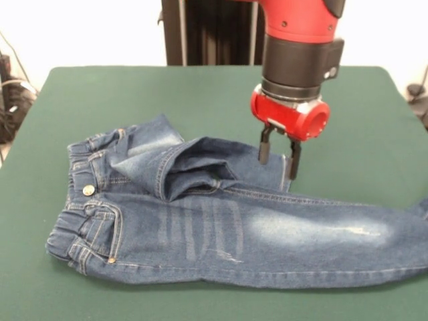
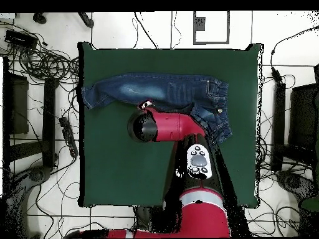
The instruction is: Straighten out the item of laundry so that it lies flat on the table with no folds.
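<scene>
the desk (image 1: 200,87) is a wide dark green surface, and the jeans (image 1: 267,234) lie across its middle, waistband at the left of the front view and one full leg running out to the right, past the picture's edge. that leg is flat. the other leg (image 1: 194,167) is doubled back toward the waistband, so a thick fold sits on top of the seat and hip area.

the end effector (image 1: 279,155) hangs just right of that folded leg, its two dark fingers wide apart above the leg's cuff; it is not pinching the cloth. in the overhead view the arm covers this spot.

the likely trouble: with too little cloth taken between the fingers, a pull outward could let the denim slip free and drop back folded. a pull too low or too fast could also drag the whole pair across the felt, or rumple the flat leg beneath rather than open the fold.
</scene>
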You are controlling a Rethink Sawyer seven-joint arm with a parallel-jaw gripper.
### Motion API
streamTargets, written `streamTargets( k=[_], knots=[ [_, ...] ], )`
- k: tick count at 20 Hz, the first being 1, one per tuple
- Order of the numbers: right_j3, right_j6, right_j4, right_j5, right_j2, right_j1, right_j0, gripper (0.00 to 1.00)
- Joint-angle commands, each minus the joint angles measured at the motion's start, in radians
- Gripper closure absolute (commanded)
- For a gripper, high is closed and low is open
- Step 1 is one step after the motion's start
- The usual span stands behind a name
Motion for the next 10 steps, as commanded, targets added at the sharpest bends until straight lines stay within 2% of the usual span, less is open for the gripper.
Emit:
streamTargets(
  k=[1,10],
  knots=[
    [-0.001,0.098,-0.001,-0.117,0.011,0.199,0.075,0.00],
    [0.063,0.037,-0.047,-0.206,0.021,0.229,0.041,0.00]
  ],
)
